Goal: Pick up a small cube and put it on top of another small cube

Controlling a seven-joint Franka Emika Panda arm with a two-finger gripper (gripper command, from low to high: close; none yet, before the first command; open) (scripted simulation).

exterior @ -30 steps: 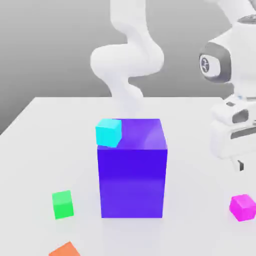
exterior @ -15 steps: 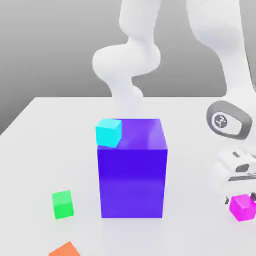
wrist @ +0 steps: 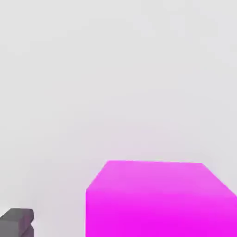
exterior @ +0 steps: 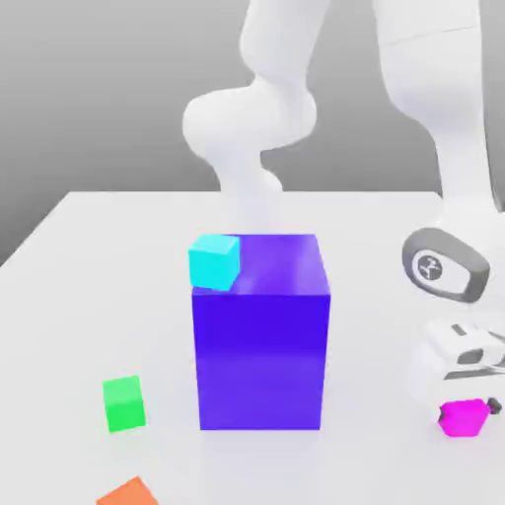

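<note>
Your gripper [exterior: 466,402] was low over the white table [exterior: 89,296] at the exterior view's right, its fingers spread wide on either side of the small magenta cube [exterior: 462,418], which sat on the tabletop between them. Whether a pad touched the cube could not be told. In the hand view, the magenta cube [wrist: 157,199] stood close under the camera, with one dark fingertip [wrist: 17,221] apart from it to the side. The small green cube [exterior: 124,403] rested on the table well apart at the exterior view's left, on the near side. Between the two stood the big blue-purple block [exterior: 260,345], with a small cyan cube [exterior: 214,260] at its top near-left corner. A small orange cube [exterior: 128,492] lay at the near edge, just in front of the green one.
</note>
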